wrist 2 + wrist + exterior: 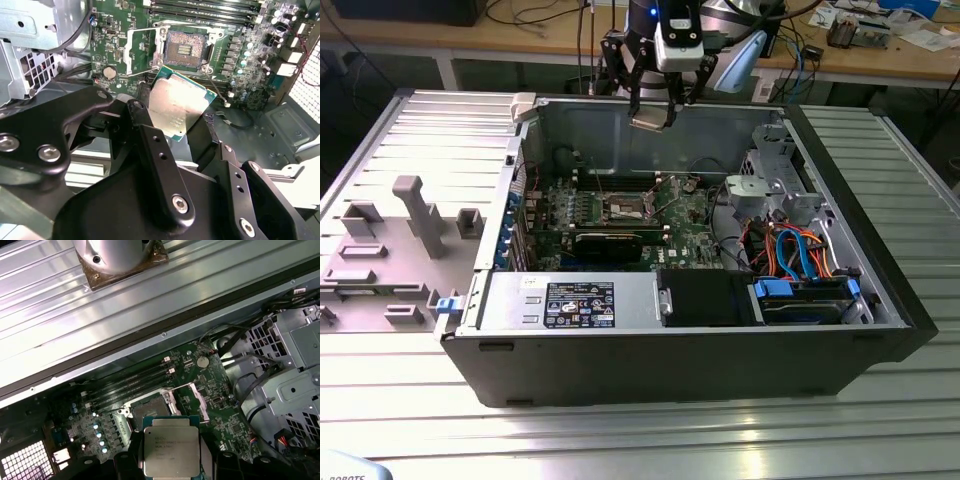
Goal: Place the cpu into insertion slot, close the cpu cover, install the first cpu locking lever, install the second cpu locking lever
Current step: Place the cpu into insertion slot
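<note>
While clear of insertion slot [184, 48] and memory slots [210, 6], end effector [173, 125] tight on cpu [176, 102].

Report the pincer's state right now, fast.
Pincer: shut on the cpu, held in the air above the motherboard; the insertion slot is empty.

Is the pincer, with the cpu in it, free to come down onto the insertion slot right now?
Probably yes. The pincer holds the cpu above the open case, the cpu cover is swung aside, and the insertion slot lies bare with nothing seen across it.
</note>
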Robot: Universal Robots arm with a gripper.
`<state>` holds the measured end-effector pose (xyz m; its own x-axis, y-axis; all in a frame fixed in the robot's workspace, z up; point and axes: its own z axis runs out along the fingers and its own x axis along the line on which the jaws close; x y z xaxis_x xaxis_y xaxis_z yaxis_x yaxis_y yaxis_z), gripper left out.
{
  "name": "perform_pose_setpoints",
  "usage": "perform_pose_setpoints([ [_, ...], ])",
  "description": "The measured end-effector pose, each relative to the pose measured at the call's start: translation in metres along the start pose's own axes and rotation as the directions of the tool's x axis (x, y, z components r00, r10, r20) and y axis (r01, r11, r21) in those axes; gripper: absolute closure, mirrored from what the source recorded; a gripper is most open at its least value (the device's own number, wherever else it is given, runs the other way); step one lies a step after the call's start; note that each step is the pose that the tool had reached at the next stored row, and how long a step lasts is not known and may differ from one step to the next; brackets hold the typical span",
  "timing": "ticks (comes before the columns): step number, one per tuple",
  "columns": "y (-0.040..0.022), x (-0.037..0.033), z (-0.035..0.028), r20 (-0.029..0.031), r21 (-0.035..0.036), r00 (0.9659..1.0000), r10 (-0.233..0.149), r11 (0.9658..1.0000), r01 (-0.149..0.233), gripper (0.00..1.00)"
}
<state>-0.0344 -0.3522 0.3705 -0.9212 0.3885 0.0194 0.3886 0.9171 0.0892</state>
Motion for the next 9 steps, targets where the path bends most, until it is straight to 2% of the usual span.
perform_pose_setpoints([
  [9,0.0000,0.0000,0.0002,0.0028,-0.0008,0.9995,0.031,0.9995,-0.031,0.46],
])
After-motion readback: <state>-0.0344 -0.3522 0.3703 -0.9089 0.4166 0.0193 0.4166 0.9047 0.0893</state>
